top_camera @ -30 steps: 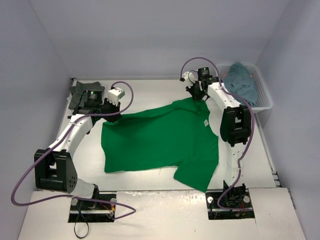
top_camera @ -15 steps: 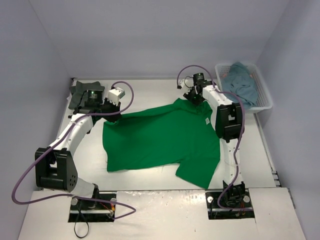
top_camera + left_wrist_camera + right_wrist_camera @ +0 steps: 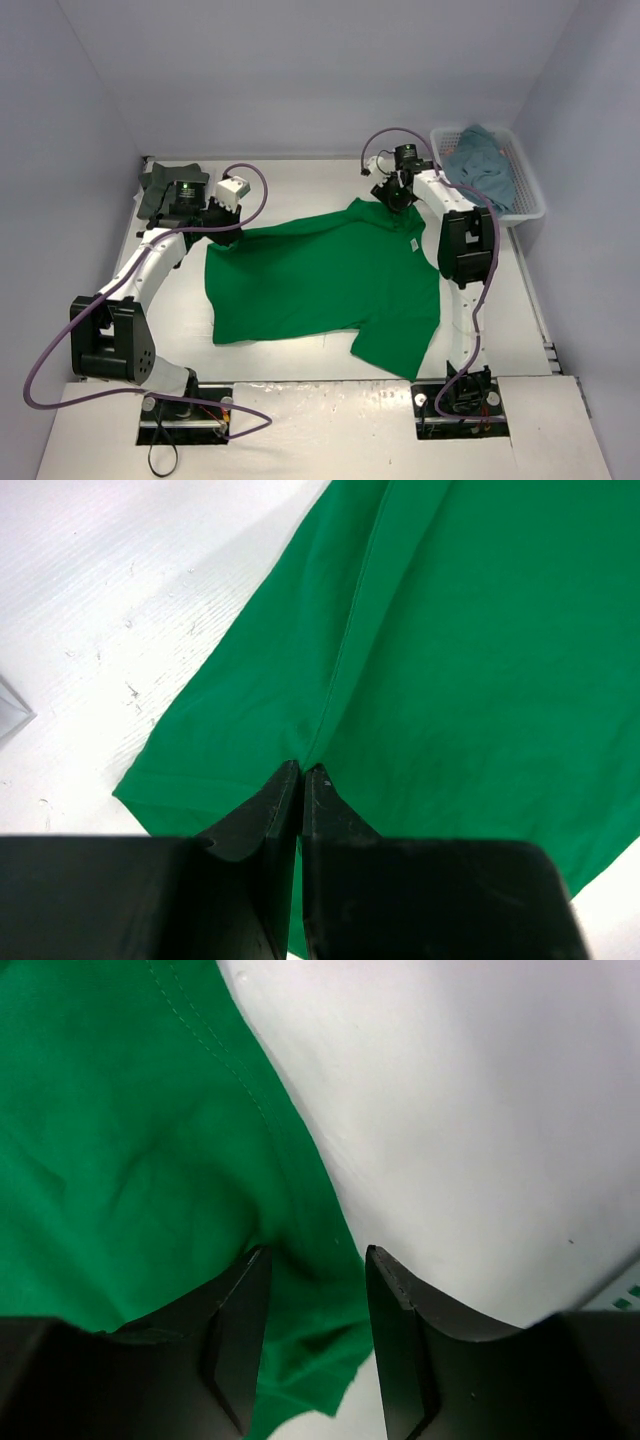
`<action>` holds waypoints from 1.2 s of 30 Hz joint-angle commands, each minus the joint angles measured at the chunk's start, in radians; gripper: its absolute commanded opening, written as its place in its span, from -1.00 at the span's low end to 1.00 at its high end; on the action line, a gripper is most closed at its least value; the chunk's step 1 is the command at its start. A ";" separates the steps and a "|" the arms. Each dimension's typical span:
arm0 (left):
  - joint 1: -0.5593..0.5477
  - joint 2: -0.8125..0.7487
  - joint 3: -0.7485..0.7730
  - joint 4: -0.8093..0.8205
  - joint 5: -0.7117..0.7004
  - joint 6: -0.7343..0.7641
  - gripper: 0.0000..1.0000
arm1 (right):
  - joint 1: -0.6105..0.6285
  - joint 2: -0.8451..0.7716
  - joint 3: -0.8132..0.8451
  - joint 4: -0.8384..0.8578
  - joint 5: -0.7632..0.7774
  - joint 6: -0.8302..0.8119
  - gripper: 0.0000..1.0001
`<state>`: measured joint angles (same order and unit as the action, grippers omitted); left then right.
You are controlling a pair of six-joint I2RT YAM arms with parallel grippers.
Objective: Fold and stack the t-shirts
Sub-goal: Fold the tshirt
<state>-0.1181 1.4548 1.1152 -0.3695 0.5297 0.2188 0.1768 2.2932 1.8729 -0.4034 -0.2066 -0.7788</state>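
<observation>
A bright green t-shirt [image 3: 320, 275] lies spread out across the middle of the table. My left gripper [image 3: 222, 232] is at its back left corner. In the left wrist view that gripper [image 3: 302, 772] is shut on a seam fold of the green cloth [image 3: 450, 630]. My right gripper [image 3: 397, 200] hovers at the shirt's back right edge. Its jaws [image 3: 317, 1252] stand open, with a loose edge of green cloth [image 3: 120, 1140] lying between them. A dark grey-green t-shirt [image 3: 160, 183] sits folded at the back left. A teal-blue t-shirt [image 3: 480, 165] lies crumpled in the basket.
A white mesh basket [image 3: 527, 205] stands at the back right corner, close to the right arm. Purple cables loop over both arms. Pale walls close in the table on three sides.
My right gripper has opened and let go of the green shirt's back right edge. The shirt shifted slightly to the right. The left gripper kept its grip and place.
</observation>
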 commanded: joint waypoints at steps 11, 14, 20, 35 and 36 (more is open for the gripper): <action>-0.003 -0.039 0.011 0.041 0.001 -0.009 -1.00 | -0.125 -0.133 0.011 -0.015 -0.192 0.119 -0.28; -0.003 -0.037 0.015 0.038 0.001 -0.007 -1.00 | -0.131 -0.121 -0.012 -0.017 -0.232 0.131 -0.29; -0.003 -0.039 0.009 0.038 0.000 -0.007 -1.00 | -0.149 -0.097 -0.018 -0.015 -0.327 0.150 -0.30; 0.003 -0.050 -0.006 0.041 -0.005 -0.002 -1.00 | -0.169 -0.087 -0.044 -0.020 -0.436 0.167 -0.37; 0.003 -0.048 -0.006 0.041 -0.005 -0.004 -1.00 | -0.169 -0.084 -0.047 -0.018 -0.439 0.167 -0.36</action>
<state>-0.1177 1.4540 1.0889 -0.3637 0.5217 0.2188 0.0204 2.2482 1.8317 -0.4232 -0.6010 -0.6266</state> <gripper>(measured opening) 0.006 0.317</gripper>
